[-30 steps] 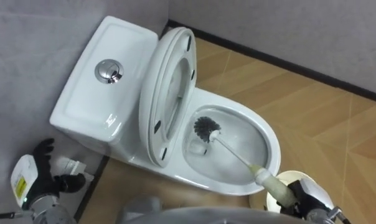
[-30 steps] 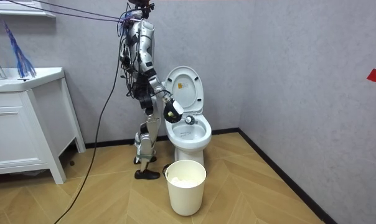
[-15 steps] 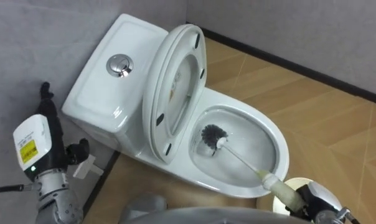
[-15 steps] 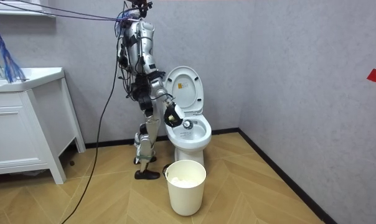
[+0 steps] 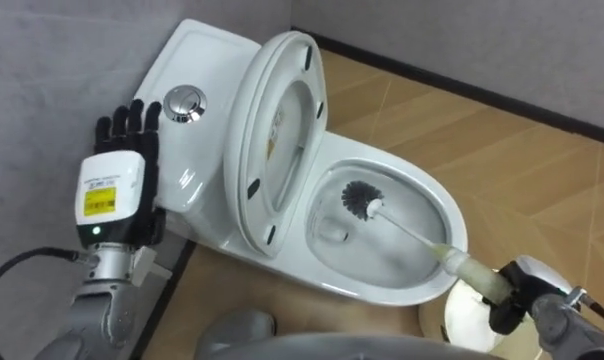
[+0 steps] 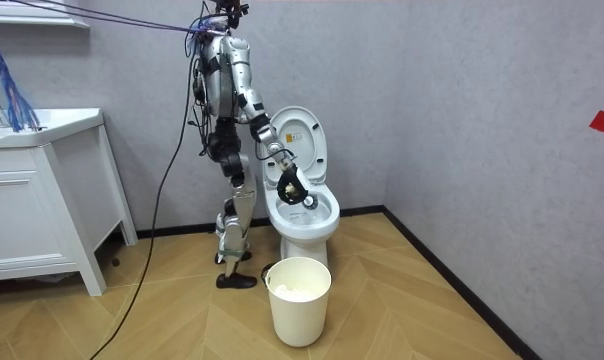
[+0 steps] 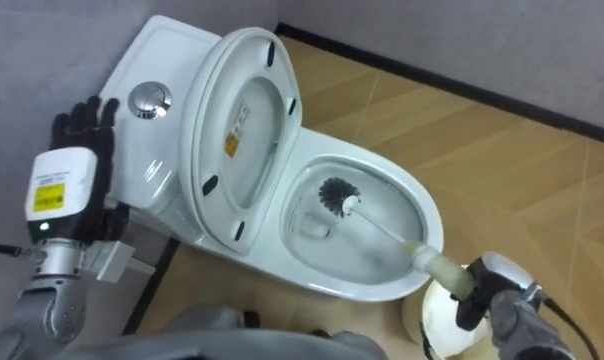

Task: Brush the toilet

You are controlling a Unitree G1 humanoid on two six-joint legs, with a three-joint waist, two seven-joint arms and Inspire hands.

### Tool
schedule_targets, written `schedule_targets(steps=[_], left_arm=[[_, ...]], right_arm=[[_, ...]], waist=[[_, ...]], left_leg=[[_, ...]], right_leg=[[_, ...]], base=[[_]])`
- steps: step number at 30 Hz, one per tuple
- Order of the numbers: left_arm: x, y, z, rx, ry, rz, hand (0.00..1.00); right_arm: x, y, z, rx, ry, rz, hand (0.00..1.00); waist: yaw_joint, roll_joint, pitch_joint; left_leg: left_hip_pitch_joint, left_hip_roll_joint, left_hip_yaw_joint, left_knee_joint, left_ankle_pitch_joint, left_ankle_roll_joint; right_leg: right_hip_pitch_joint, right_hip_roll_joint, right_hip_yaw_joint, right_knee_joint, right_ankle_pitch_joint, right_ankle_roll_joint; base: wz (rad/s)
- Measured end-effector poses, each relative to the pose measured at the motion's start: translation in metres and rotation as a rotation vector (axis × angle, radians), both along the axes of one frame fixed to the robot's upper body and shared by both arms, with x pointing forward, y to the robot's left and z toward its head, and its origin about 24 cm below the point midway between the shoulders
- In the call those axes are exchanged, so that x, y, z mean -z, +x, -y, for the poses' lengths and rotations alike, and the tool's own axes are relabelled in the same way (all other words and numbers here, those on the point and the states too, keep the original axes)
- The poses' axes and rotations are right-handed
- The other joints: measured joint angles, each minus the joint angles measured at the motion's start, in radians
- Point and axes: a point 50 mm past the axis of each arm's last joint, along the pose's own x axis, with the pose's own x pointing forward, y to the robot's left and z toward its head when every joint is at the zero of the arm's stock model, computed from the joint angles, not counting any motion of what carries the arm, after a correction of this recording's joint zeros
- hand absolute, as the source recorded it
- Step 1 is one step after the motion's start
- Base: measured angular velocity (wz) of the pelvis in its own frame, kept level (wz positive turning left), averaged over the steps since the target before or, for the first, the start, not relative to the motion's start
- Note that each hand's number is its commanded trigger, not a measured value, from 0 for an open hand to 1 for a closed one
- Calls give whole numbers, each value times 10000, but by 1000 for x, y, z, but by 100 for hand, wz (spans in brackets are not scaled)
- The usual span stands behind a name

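Right hand (image 5: 522, 300) is past the front edge of the toilet bowl (image 5: 392, 168), fingers wrapped round the outer end of the toilet brush (image 5: 422, 238), so it's holding it by the thick cream grip (image 5: 472, 273). From there the thin white shaft runs up over the bowl's front rim and into the bowl. The black bristle head (image 5: 360, 198) sits deep inside at the back of the bowl, just above the outlet. It looks to be against the glaze, but I can't confirm contact. Left hand (image 5: 120, 185) is idle, up beside the cistern (image 5: 212, 70) behind the bowl, fingers straight and spread, holding nothing. Seat and lid (image 5: 277, 130) are tipped up against the cistern, so the bowl is fully open. The robot stands at the bowl's side, and a white waste bin (image 6: 299, 298) is on the floor in front of the bowl. Handling guess: the brush is light, with a stiff plastic shaft that has a bit of flex and springy bristles that will be wet. The grip is the only sensible place to hold. It's fat enough for a full wrap, but probably smooth. Long lever, so scrubbing load at the head will try to twist it in the palm. The glazed ceramic is hard and slick, so the head should slide, not snag.
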Motion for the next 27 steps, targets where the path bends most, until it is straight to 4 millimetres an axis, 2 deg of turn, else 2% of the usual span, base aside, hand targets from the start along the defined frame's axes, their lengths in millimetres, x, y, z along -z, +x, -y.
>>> schedule_targets(steps=[6,9,10,14,17,22,25,27], left_arm=[[18,3,6,875,375,-1393,0],[18,10,7,961,454,-1290,0],[19,9,6,946,480,-1348,0],[20,13,6,989,743,-1402,0],[14,21,1,1029,1081,-1176,0],[9,30,-1,989,1196,-801,0],[3,39,4,744,630,-212,0],[-1,44,7,720,410,106,0]], right_arm=[[-9,25,-1,-138,239,339,100],[-12,27,3,35,298,237,100],[-13,29,4,84,280,227,100],[-24,48,10,-154,-162,347,100],[-35,66,12,-829,-792,404,100],[-39,75,12,-1400,-1433,269,100],[-42,77,13,-1595,-1968,351,100],[-42,79,13,-1855,-2271,274,100]], waist=[[-323,14,16],[-226,36,14],[-213,-27,59],[-190,118,45],[-143,83,61],[45,1,73],[299,-27,86],[348,-21,90]], left_leg=[[-255,-13,194,-123,143,28],[-503,-7,397,-125,198,70],[-581,-9,480,-143,238,83],[-1007,-54,856,-150,401,156],[-1479,-56,1193,-127,539,178],[-2061,-51,1332,-97,662,145],[-2653,-31,1480,131,722,125],[-3029,-28,1486,296,731,111]], right_leg=[[-484,-116,113,310,0,-2],[-811,-167,181,432,8,-12],[-990,-203,261,567,8,-12],[-1741,-393,533,1103,7,-14],[-2444,-496,762,1434,21,-58],[-3159,-519,941,1704,116,-145],[-3838,-544,1074,2085,147,-221],[-4199,-580,1063,2277,119,-269]], base=[[-6],[-8],[-19],[-21],[-20],[-11],[-7],[2]])
